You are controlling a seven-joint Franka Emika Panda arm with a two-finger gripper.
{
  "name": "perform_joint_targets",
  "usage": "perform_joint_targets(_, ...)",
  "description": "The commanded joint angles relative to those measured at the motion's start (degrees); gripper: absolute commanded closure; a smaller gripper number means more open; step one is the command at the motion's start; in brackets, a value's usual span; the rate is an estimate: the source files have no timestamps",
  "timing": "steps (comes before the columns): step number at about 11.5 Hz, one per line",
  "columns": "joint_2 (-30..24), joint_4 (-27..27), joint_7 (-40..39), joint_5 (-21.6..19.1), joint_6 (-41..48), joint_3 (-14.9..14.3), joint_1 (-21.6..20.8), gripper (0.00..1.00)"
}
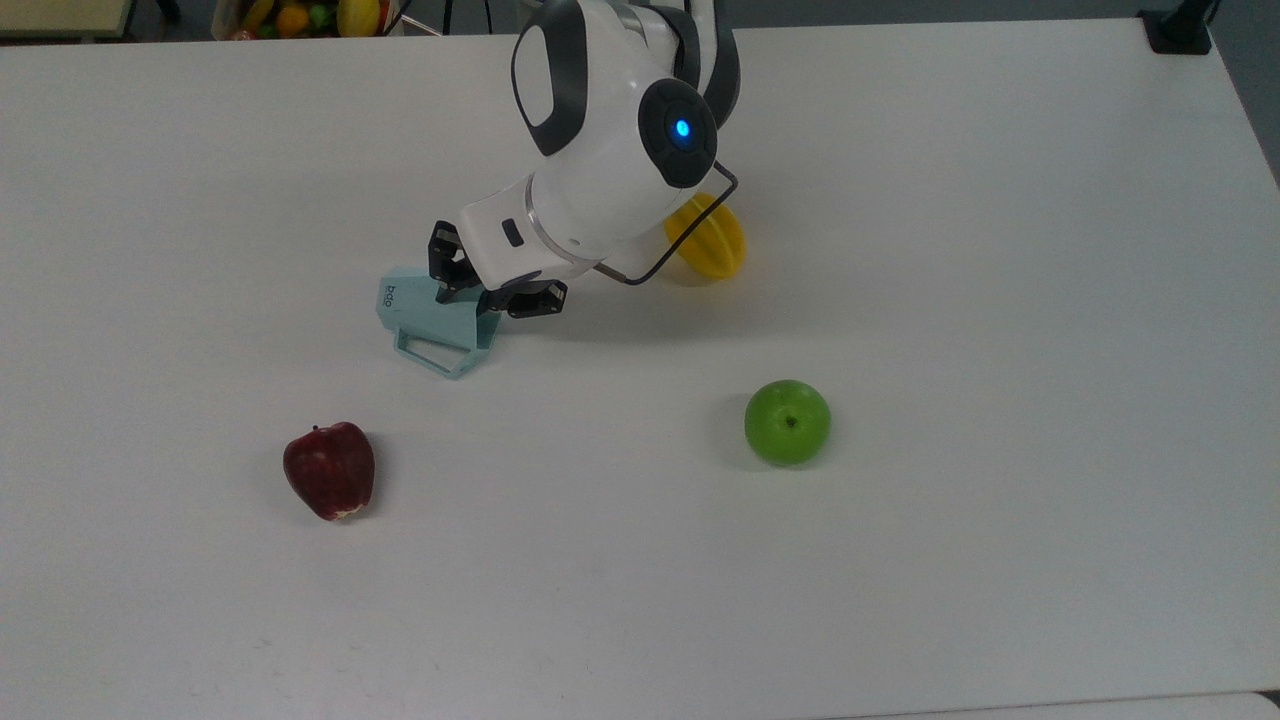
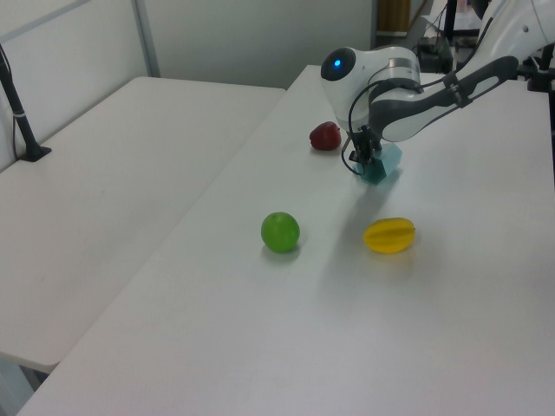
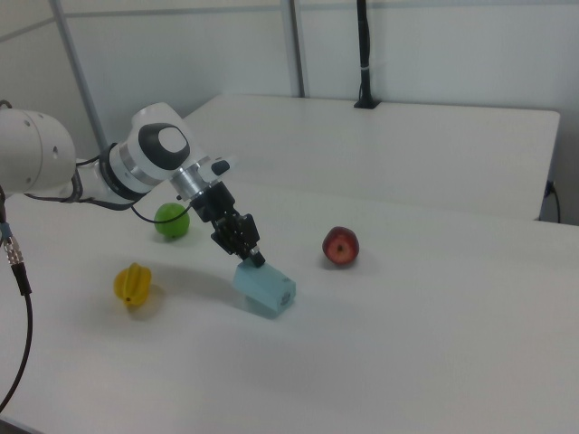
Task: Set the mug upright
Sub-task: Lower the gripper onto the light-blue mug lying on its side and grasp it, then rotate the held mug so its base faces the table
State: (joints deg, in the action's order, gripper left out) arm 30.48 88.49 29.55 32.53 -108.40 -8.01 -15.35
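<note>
The pale blue-green mug (image 1: 430,318) lies on its side on the white table (image 1: 950,200). In the top view its open end points right, its lettered base points left and its angular handle points toward the near edge. My gripper (image 1: 488,290) has come down at the open end and sits against the rim's upper edge. In the right view the gripper (image 3: 253,258) touches the top of the mug (image 3: 267,291) at the end nearest the arm. In the left view the gripper (image 2: 368,163) partly hides the mug (image 2: 388,161).
A red apple (image 1: 330,470) lies to the top view's lower left of the mug. A green apple (image 1: 787,422) lies to the lower right. A yellow ribbed fruit (image 1: 712,245) sits behind the arm. A second white table (image 2: 104,173) stands beside this one.
</note>
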Motion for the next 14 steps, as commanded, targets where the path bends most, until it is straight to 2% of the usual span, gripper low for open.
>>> perform_joint_targets(1,0.1,0.4,-0.3,0.0,-1.5,-0.7,-0.7,1.0)
perform_joint_targets(4,-2.3,0.2,-2.2,-1.1,-1.5,-0.8,-0.3,1.0)
perform_joint_targets(5,-3.7,0.3,-4.7,-3.9,-1.4,-0.7,0.7,1.0)
perform_joint_targets(8,-7.3,0.2,-16.0,-16.7,-0.8,-1.6,2.8,1.0)
perform_joint_targets(11,-6.9,0.4,-25.7,-29.9,-2.1,-4.5,3.8,1.0)
perform_joint_targets(14,-6.7,2.1,-27.5,-38.2,-7.9,-6.6,4.4,1.0)
